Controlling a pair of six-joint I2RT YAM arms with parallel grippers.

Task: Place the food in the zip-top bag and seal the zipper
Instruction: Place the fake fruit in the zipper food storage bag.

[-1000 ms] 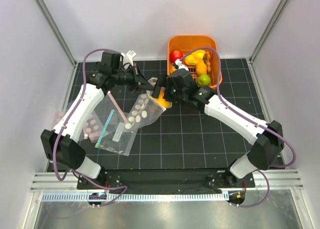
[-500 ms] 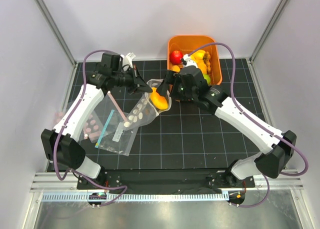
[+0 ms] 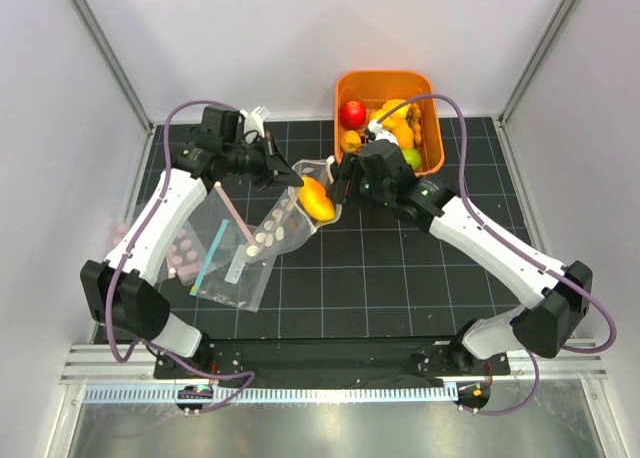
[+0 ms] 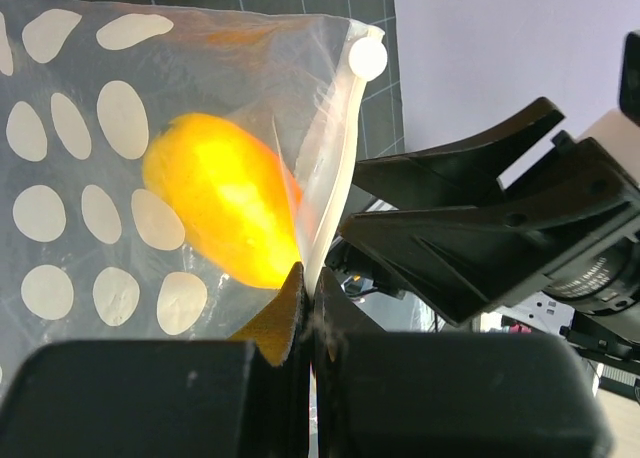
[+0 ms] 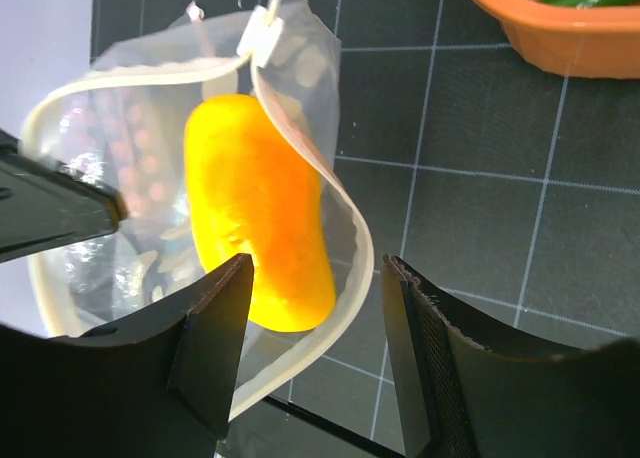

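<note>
Orange-yellow mango (image 5: pixel 262 210) lies inside the dotted bag (image 3: pixel 278 226), just within its mouth. My right gripper (image 5: pixel 315 350) hangs over it with jaws spread and nothing between them. In the right wrist view the mango sits at 11 o'clock from the gap, its lower left edge hidden behind the finger on that side; I cannot tell whether they touch. From above, the mango is just beside this gripper, at its 8 o'clock. My left gripper (image 4: pixel 308 313) is clenched on the bag's mouth edge, pinching the zipper (image 4: pixel 338 148) and holding the mouth up and open, with the mango at its 4 o'clock from above. The bag's far end trails down onto the mat (image 3: pixel 400 268). At 1 o'clock from my right gripper, the basket (image 3: pixel 388 80) holds the apple (image 3: pixel 352 113) and lime (image 3: pixel 411 159).
</note>
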